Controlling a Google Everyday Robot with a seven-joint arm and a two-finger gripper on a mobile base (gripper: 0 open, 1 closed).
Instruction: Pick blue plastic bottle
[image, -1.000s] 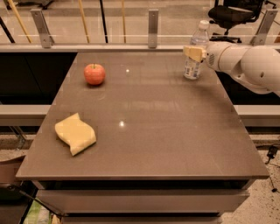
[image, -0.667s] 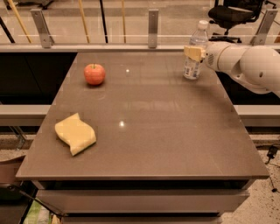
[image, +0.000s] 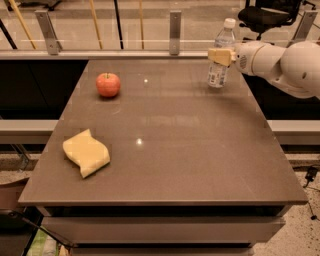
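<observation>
In the upper right of the frame the gripper, clamped across the middle of the blue plastic bottle, sits slightly higher than a moment ago, bottle with it, so the lift off the table seems just begun.

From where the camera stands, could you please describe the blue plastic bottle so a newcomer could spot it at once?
Look at the brown table, then its far right corner. There the blue plastic bottle stands upright with the gripper at its upper body. It is the only tall, clear, white-capped thing; the apple and yellow sponge sit low on the left.
</observation>
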